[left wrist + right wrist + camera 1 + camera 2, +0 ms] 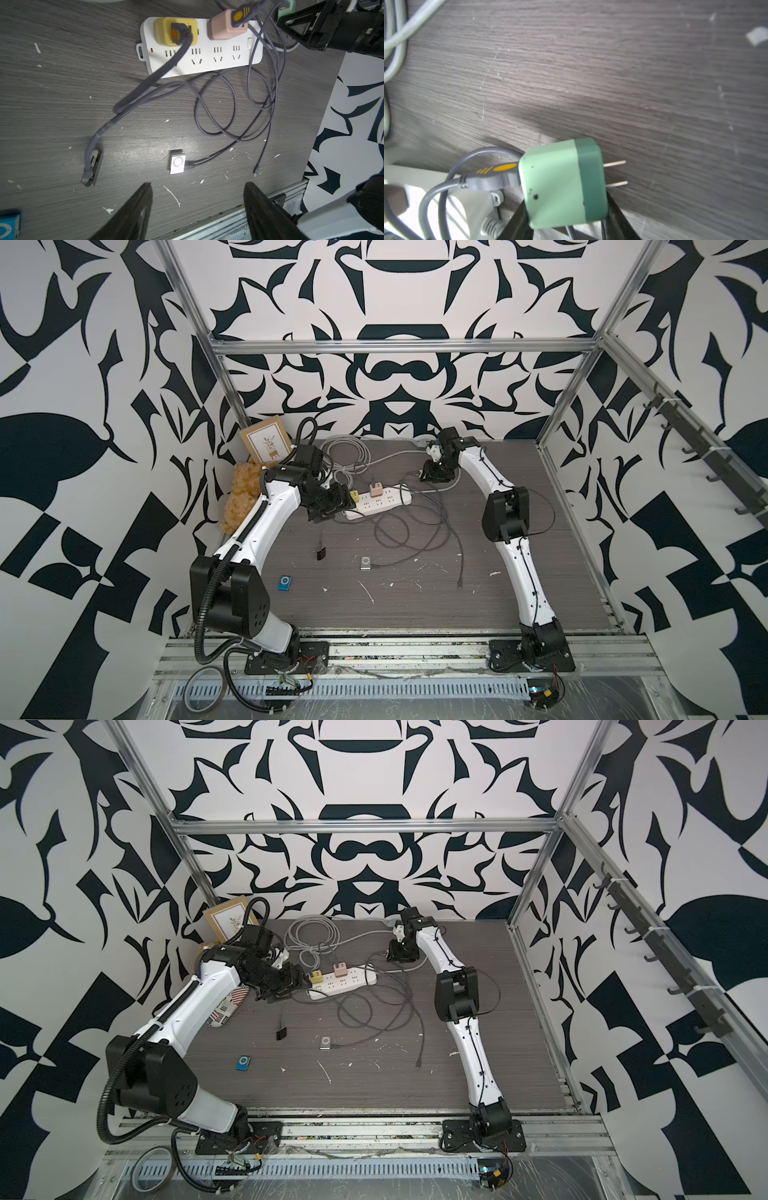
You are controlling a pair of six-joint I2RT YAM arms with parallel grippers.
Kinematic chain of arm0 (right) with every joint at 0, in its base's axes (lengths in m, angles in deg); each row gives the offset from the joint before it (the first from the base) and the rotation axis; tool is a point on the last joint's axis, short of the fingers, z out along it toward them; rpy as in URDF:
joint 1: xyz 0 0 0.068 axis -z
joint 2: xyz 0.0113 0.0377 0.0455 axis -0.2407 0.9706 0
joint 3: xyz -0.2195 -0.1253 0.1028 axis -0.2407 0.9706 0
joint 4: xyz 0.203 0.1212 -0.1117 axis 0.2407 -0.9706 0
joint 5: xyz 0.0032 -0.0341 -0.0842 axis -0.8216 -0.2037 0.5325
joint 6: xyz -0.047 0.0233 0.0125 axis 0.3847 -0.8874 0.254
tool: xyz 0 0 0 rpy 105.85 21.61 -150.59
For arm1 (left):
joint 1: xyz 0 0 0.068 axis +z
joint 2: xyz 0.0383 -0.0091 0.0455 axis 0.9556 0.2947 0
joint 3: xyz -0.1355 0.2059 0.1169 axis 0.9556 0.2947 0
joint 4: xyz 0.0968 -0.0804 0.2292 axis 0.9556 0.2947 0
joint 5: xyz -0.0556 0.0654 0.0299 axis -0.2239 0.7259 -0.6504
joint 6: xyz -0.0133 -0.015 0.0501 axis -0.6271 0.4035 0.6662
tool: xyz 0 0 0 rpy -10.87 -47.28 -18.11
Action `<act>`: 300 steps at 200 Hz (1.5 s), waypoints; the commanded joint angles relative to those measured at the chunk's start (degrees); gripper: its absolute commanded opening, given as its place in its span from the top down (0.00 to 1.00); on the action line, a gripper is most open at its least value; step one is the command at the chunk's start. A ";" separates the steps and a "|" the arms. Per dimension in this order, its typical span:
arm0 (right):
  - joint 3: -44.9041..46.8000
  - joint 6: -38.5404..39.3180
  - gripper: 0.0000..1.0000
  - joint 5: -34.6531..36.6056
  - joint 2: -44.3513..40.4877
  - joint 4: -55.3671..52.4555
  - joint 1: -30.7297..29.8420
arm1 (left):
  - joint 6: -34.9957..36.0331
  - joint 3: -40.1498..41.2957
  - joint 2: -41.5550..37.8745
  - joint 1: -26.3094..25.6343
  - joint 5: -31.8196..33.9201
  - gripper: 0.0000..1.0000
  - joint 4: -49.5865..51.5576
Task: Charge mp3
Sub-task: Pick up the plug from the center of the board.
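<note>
Your right fingers (517, 225) are pinching the green charger (556, 182), one finger pressing on each side of it. Its two prongs (614, 163) are sticking out bare beyond them over the worktop (633, 83). A grey cable (483, 182) is plugging into the face away from the prongs and curling off beside the fingers. Your left fingers (135, 214) are standing spread wide, gripping nothing and hovering over the worktop. The silver mp3 player (177, 164) is lying flat just ahead of those fingertips, in line with the gap between them, with a thin grey cable (204, 160) running into its side. A small black device (94, 168) is lying ahead and outside one finger, wired by a thick cable (149, 83) to the yellow charger (164, 31). That charger is sitting in the white power strip (207, 60) farther ahead, next to a pink charger (222, 27). A blue mp3 player (284, 583) is lying apart from every cable, off to the side of the left fingers. In both top views a loose cable end (460, 584) (419, 1065) is lying well away from both pairs of fingers.
</note>
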 commanded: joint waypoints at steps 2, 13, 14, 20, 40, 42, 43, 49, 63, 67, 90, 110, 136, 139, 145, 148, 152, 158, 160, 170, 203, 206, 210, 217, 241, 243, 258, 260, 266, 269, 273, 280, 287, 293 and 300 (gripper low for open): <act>7.58 -1.70 0.78 0.91 -8.63 2.32 -0.88 | 0.26 -1.28 -1.16 -3.27 -1.61 0.26 -2.02; 13.16 -3.16 0.81 1.06 -13.29 5.85 -0.88 | -0.07 -1.75 -0.60 -5.33 -2.50 0.26 -4.30; 13.78 -3.31 0.81 1.06 -13.74 6.23 -0.88 | -0.11 -1.81 -0.55 -5.51 -2.60 0.26 -4.58; 17.16 -4.29 0.83 0.85 -16.24 8.69 -0.87 | -0.73 -1.96 -0.20 -6.53 -3.34 0.26 -5.83; 25.86 -6.84 0.85 0.42 -23.76 14.04 -0.89 | -5.43 -1.50 0.97 -9.44 -5.73 0.25 -14.41; 26.49 -7.11 0.85 0.15 -24.54 14.48 -0.91 | -6.16 -1.34 1.10 -9.66 -5.92 0.25 -15.46; 27.03 -7.30 0.85 0.03 -24.73 14.71 -0.90 | -6.50 -1.26 1.14 -9.83 -6.07 0.25 -16.04; 29.97 -8.14 0.85 -0.87 -27.38 16.66 -0.97 | -8.57 -0.82 1.46 -10.52 -7.02 0.23 -19.59; 38.63 -10.21 0.86 -4.01 -33.86 23.62 -1.14 | -14.00 -0.26 2.48 -11.57 -7.75 0.19 -28.18; 41.18 -10.51 0.86 -4.69 -35.84 25.77 -1.30 | -15.06 -0.43 2.92 -11.70 -7.49 0.18 -30.07; 51.37 -10.12 0.88 -8.73 -44.48 31.04 -1.84 | -13.96 -8.84 7.12 -11.66 -6.08 0.16 -28.33; 55.51 -10.27 0.90 -11.61 -49.21 30.62 -1.93 | -9.25 -15.81 10.28 -11.84 -8.17 0.09 -24.99; 60.18 -10.70 0.91 -14.91 -54.28 32.85 -2.92 | -4.37 -20.81 13.76 -11.93 -11.06 0.01 -17.99; 60.74 -10.51 0.91 -14.98 -54.68 33.14 -3.17 | -3.94 -21.00 13.87 -11.93 -11.04 0.01 -17.52; 61.40 -10.10 0.92 -15.18 -55.64 33.35 -3.57 | -2.87 -21.22 13.92 -11.93 -10.92 0.01 -16.97; 61.68 -9.91 0.92 -15.39 -55.86 33.32 -3.67 | -2.38 -21.28 13.92 -11.93 -11.00 0.01 -16.91; 61.92 -9.90 0.93 -15.89 -56.16 33.32 -3.86 | -1.81 -21.14 13.85 -11.93 -11.17 0.01 -17.05; 62.32 -9.91 0.93 -16.85 -56.37 33.48 -3.96 | -0.80 -21.04 13.83 -11.93 -11.83 0.01 -17.40; 62.41 -9.90 0.93 -17.20 -56.44 33.49 -3.96 | -0.34 -21.06 13.88 -11.97 -12.01 0.00 -17.54; 62.48 -9.87 0.93 -19.01 -56.38 33.50 -4.18 | 1.67 -21.28 14.24 -11.93 -13.51 0.00 -17.76; 61.50 -9.17 0.95 -21.97 -56.10 31.64 -4.49 | 7.42 -25.84 18.08 -11.93 -16.23 0.00 -9.74; 61.50 -9.16 0.95 -22.11 -56.19 31.65 -4.57 | 7.52 -26.18 18.44 -11.92 -16.23 0.00 -9.04; 61.55 -9.05 0.95 -22.22 -56.28 31.69 -4.64 | 7.45 -26.53 18.91 -11.93 -16.17 0.00 -8.09; 61.59 -8.86 0.95 -22.41 -56.38 31.66 -4.96 | 6.94 -26.95 19.68 -11.90 -16.28 0.01 -6.83; 61.59 -8.04 0.95 -21.41 -56.25 31.18 -5.79 | 3.39 -27.24 21.33 -11.92 -19.41 0.04 -6.43; 61.55 -7.98 0.96 -21.30 -56.17 31.18 -5.87 | 2.95 -27.14 21.38 -11.93 -19.75 0.04 -6.43; 61.59 -7.77 0.96 -21.01 -55.79 31.08 -6.18 | -0.06 -27.02 21.69 -11.93 -20.86 0.05 -6.60; 61.59 -7.78 0.96 -20.90 -55.77 31.11 -6.27 | -0.37 -27.02 21.80 -11.93 -20.93 0.06 -6.60; 61.51 -7.60 0.96 -20.75 -55.69 31.07 -6.49 | -1.37 -26.98 21.91 -11.89 -21.37 0.07 -6.60; 61.50 -7.47 0.96 -20.70 -55.61 31.07 -6.63 | -1.78 -26.91 21.99 -11.90 -21.72 0.07 -6.60; 61.42 -7.29 0.96 -20.61 -55.50 30.99 -6.79 | -2.43 -26.81 22.13 -11.88 -22.22 0.08 -6.60; 61.20 -6.95 0.96 -20.19 -55.25 30.87 -7.12 | -3.65 -26.72 22.39 -11.93 -23.36 0.10 -6.68; 60.77 -6.49 0.96 -19.51 -54.98 30.46 -7.49 | -4.86 -26.56 22.60 -12.01 -24.46 0.12 -6.90; 60.47 -6.08 0.96 -19.51 -54.61 30.18 -7.72 | -5.74 -26.36 22.76 -12.14 -25.06 0.13 -6.95; 60.13 -5.85 0.97 -19.47 -54.37 29.91 -7.95 | -6.52 -26.31 22.96 -12.26 -25.47 0.14 -6.87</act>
